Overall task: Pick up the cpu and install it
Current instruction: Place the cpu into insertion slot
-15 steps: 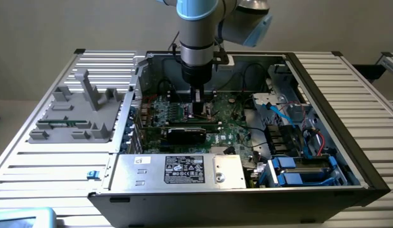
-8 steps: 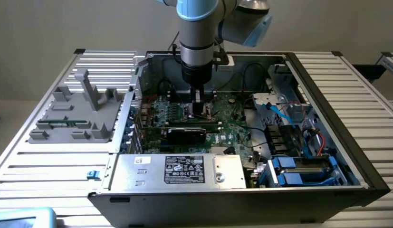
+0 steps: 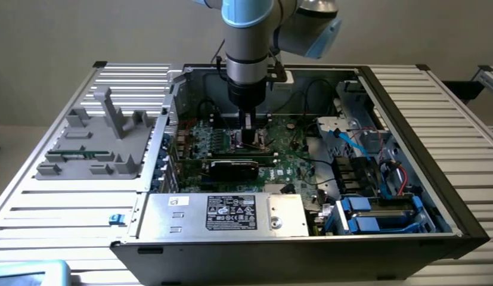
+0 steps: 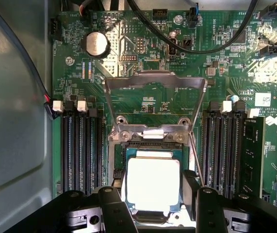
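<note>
Hovering over the socket (image 4: pixel 153 145), the tool (image 4: pixel 153 191) stands part-open, pinching the cpu (image 4: pixel 152 182) by opposite edges. It seems light, stiff, fragile; those thin edges suit gripping.

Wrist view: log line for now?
object: flat square silver-topped cpu chip | pincer: closed on chip | at: black socket | grey metal load plate: swung open
</note>
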### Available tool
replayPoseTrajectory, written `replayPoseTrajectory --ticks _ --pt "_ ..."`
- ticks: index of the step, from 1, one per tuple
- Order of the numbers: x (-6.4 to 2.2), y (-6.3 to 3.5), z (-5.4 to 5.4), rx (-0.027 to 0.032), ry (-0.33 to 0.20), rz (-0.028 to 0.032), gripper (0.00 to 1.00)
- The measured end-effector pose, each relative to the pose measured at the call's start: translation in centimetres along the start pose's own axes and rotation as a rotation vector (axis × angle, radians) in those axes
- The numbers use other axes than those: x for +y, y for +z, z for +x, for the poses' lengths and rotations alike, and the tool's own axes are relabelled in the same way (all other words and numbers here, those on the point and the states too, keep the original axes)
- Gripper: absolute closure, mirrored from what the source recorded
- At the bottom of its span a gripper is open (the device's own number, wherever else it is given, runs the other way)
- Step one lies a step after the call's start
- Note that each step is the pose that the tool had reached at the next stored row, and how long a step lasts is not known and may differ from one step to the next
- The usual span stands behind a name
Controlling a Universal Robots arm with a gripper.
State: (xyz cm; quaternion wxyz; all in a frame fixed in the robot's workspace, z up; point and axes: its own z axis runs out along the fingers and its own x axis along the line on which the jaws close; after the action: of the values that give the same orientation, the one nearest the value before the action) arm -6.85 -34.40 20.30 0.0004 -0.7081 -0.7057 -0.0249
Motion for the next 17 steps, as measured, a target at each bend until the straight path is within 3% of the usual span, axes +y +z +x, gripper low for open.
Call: replayPoseTrajectory --ticks 10,17 --pt "0.00 0.18 0.14 -0.0018 0.000 -0.0001 0.45" --pt "-0.01 0.26 0.16 -0.0076 0.000 0.0000 0.45"
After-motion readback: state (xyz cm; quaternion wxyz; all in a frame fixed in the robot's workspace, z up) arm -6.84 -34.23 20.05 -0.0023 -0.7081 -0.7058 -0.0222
